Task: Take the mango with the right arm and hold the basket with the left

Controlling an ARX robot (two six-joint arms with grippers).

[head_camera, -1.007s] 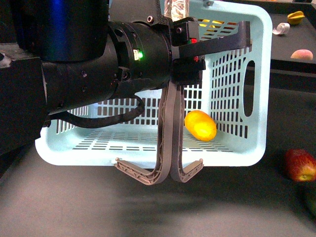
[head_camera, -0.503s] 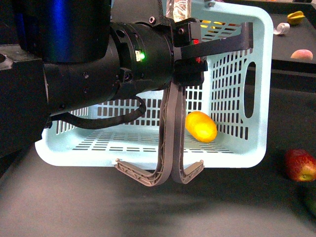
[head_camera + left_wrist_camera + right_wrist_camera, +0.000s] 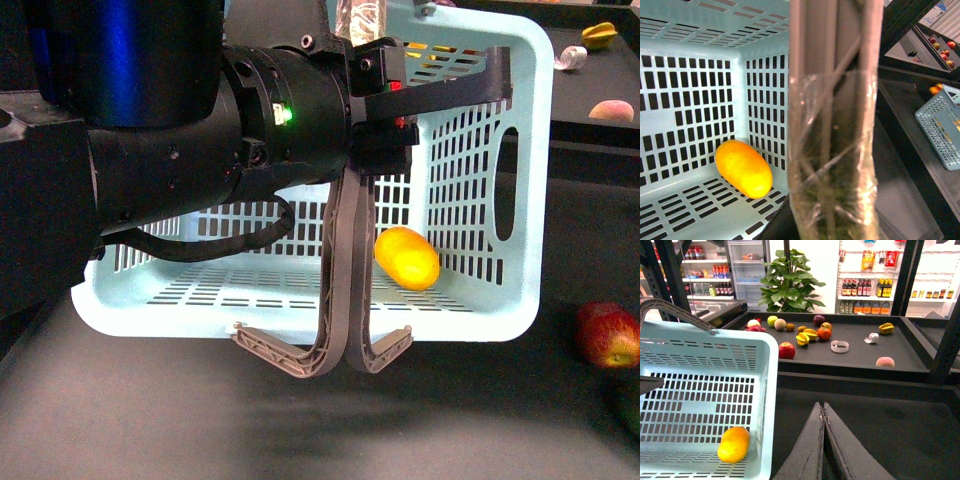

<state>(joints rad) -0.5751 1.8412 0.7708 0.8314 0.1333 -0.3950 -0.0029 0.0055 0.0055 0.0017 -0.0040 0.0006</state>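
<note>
Left arm: the upper left and middle of the front view are filled by the black left arm (image 3: 200,150); its green light (image 3: 285,115) is lit.
Left gripper: the left gripper (image 3: 385,105) is seen just right of the light, clamped on the basket's grey-brown handles (image 3: 340,280), which are gathered between its black jaws. In the left wrist view a handle bar wrapped in clear film (image 3: 832,165) is seen close up.
Basket: the aqua basket (image 3: 530,200) is held tilted, its open side turned to the camera, from the left to the right of the frame. Whether its lower edge touches the dark surface (image 3: 200,420) cannot be told.
Mango: the mango (image 3: 407,258) lies inside the basket, low and right of centre, just right of the hanging handles, resting on the slotted wall.
Red fruit: a red fruit (image 3: 607,335) is seen at the lower right edge, on the dark surface outside the basket.
Right gripper: the right gripper (image 3: 822,407) is shown at the bottom centre of the right wrist view, fingers pressed together with nothing between them, outside the basket.
Change: against the frames one second and half a second earlier, basket, mango and left arm are found in almost the same places; only a very slight shift is noted.
</note>
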